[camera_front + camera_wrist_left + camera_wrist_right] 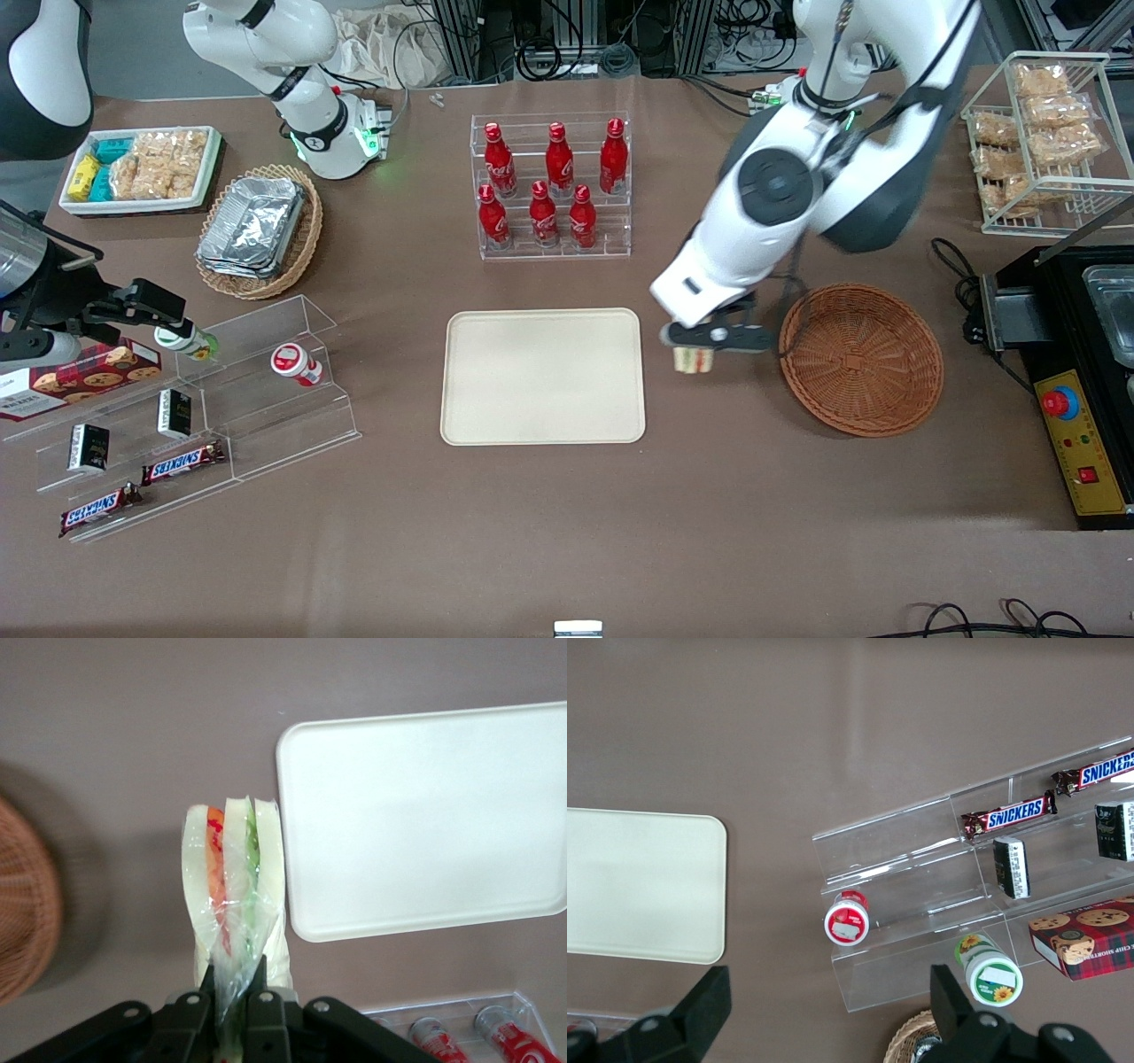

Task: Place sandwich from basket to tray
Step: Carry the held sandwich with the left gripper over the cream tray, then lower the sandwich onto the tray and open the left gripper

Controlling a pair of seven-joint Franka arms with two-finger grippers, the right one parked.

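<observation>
Front view: gripper (694, 347) clamped on sandwich (693, 360), aloft between basket (861, 359) and tray (543, 376); transfer underway, next carry over tray, lower, release.

You're looking at a robotics lab dressed up as a snack counter: a brown-covered table (567, 532) with Coke bottles (549, 190) in a clear tiered rack, Snickers bars (182, 462) on acrylic steps, and a wire rack of packaged snacks (1045, 133). Cable bundles (576, 44) and aluminium framing sit along the table's edge (plus an emergency-stop box (1085, 443)).
</observation>
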